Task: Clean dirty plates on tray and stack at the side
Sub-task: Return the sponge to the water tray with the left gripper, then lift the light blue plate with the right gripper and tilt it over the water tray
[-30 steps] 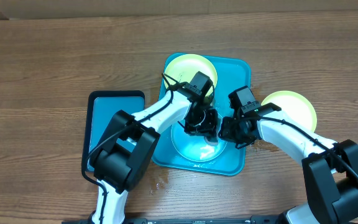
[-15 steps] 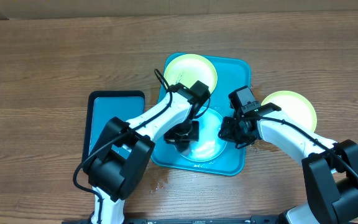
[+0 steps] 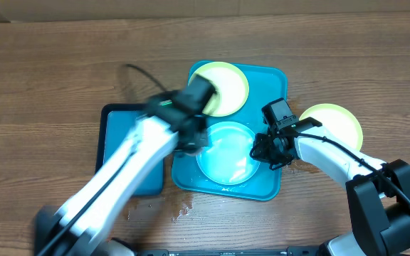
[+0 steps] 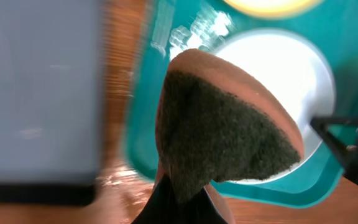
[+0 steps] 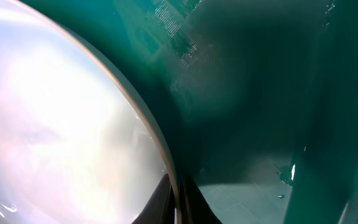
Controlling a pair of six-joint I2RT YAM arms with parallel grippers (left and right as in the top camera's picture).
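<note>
The teal tray (image 3: pixel 272 78) holds a white-light blue plate (image 3: pixel 226 156) at the front and a pale yellow-green plate (image 3: pixel 226 89) at the back. A second yellow-green plate (image 3: pixel 337 122) lies on the table to the right of the tray. My left gripper (image 3: pixel 189 136), blurred by motion, is shut on a sponge (image 4: pixel 229 130) whose dark scrub side faces the camera, above the tray's left edge. My right gripper (image 3: pixel 265 151) is shut on the white plate's right rim (image 5: pixel 166 168). The white plate (image 4: pixel 291 74) looks free of smears.
A smaller black-rimmed blue tray (image 3: pixel 119 124) lies to the left of the teal tray and shows blurred in the left wrist view (image 4: pixel 39 93). There are wet patches on the wood (image 3: pixel 184 206) in front of the teal tray.
My left arm has swung left, carrying the sponge off the white plate to the tray's left edge. The right gripper has kept its hold on the plate's rim.
</note>
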